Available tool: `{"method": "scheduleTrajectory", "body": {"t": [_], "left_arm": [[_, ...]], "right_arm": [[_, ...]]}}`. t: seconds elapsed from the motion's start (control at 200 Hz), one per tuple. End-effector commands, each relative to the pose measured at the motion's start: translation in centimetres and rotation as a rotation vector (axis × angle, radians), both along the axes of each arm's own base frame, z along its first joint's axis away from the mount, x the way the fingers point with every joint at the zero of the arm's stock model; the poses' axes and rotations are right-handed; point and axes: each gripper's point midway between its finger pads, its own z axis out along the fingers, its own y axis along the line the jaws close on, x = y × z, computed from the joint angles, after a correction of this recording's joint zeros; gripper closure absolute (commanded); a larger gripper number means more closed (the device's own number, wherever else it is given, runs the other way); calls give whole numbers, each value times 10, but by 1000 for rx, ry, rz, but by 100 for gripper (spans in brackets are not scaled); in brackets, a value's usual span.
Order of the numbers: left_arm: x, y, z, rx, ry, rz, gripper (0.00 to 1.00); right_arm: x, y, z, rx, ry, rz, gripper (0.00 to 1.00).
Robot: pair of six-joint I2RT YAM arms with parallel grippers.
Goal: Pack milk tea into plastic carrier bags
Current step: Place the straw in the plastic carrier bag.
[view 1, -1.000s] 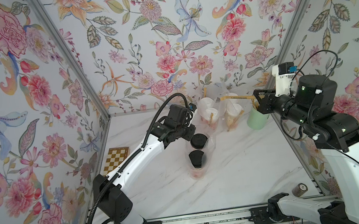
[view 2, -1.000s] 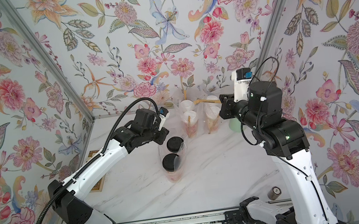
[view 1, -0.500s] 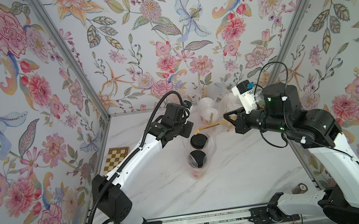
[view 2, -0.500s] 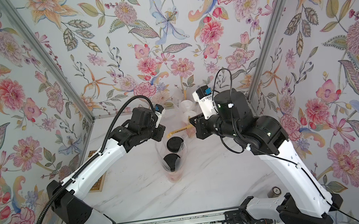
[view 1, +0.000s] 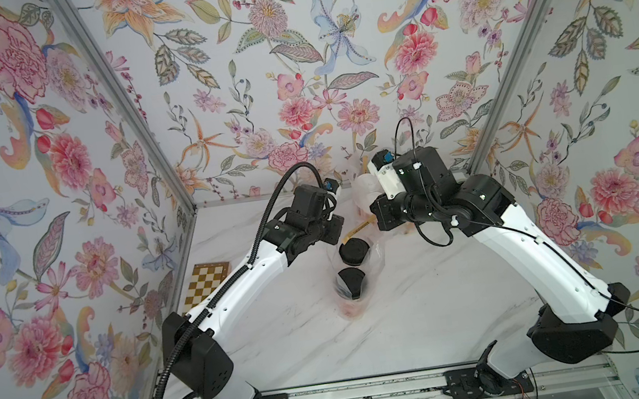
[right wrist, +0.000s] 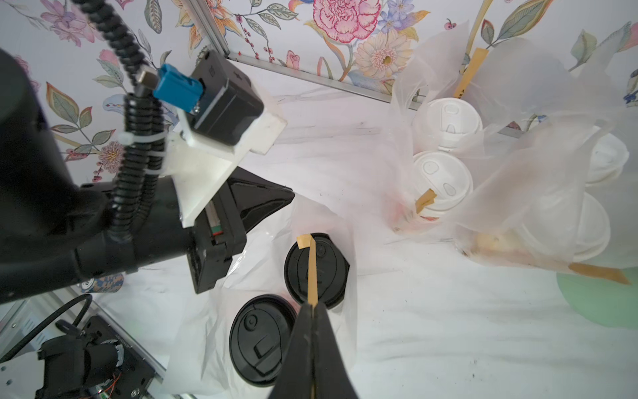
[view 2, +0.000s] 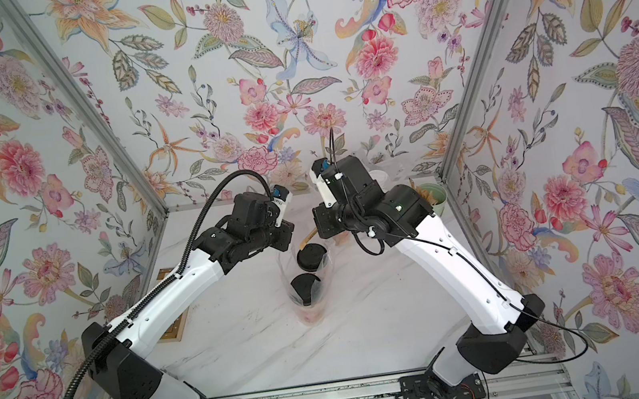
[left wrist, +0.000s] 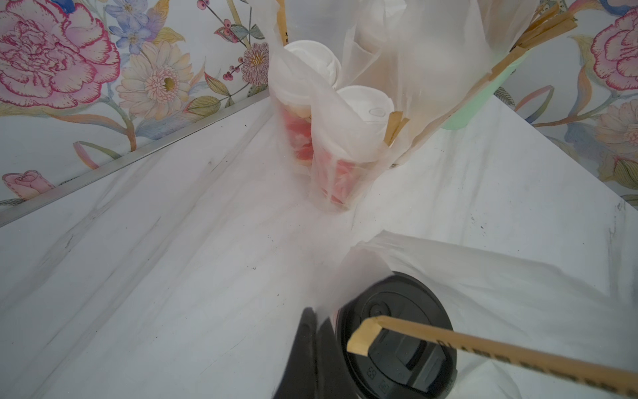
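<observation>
Two milk tea cups with black lids (view 1: 354,251) (view 1: 352,282) stand mid-table inside a clear plastic carrier bag (view 1: 376,258); both top views show them (view 2: 310,257). My left gripper (left wrist: 312,317) is shut on that bag's rim film, right beside the farther black lid (left wrist: 397,338). My right gripper (right wrist: 313,305) is shut on a brown paper-wrapped straw (right wrist: 312,269). The straw's free end hangs over the same lid (right wrist: 331,273), with the nearer lid (right wrist: 262,338) beside it. At the back, white-lidded milk tea cups (right wrist: 443,183) (right wrist: 448,117) sit in other carrier bags (left wrist: 345,145).
A mint-green cup (view 2: 432,196) of brown sticks stands at the back right corner. A checkered board (view 1: 211,280) lies at the table's left edge. A small patterned can (right wrist: 103,282) sits near the front rail. Both forearms crowd the space over the bagged cups.
My right arm has swung from the back right corner to the centre, carrying the straw over the black-lidded cups. My left gripper has stayed at the bag's rim.
</observation>
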Motion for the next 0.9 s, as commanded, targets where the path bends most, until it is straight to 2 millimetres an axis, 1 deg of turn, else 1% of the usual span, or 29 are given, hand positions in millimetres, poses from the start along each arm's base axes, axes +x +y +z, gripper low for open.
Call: {"method": "scheduleTrajectory", "body": {"t": [0.0, 0.105, 0.22, 0.44, 0.575, 0.721, 0.726, 0.736, 0.746, 0.896], "left_arm": [[-1, 1, 15, -56, -19, 2, 100], [-1, 0, 16, -65, -18, 1, 100], [-2, -1, 16, -70, -15, -2, 100], [-2, -1, 15, -70, -13, -1, 100], [-2, -3, 17, -80, -13, -7, 100], [-2, -3, 17, -86, -10, -6, 100], [-2, -3, 17, -87, -11, -6, 100], [-6, -1, 28, -102, -31, -6, 100], [-7, 0, 32, -106, -37, -7, 100], [-8, 1, 32, -123, -37, 3, 100]], "right_arm": [[13, 3, 9, -16, -46, -24, 100], [26, 5, 3, -52, -56, -47, 100], [36, 5, -5, -83, -54, -64, 100], [43, 0, -23, -124, -1, -70, 100], [46, 3, -37, -144, 44, -54, 100], [50, 9, -56, -160, 94, -35, 100], [50, 10, -56, -160, 96, -34, 100], [50, 11, -58, -161, 99, -32, 100], [51, 11, -59, -163, 102, -31, 100], [59, 21, -77, -181, 136, -19, 100]]}}
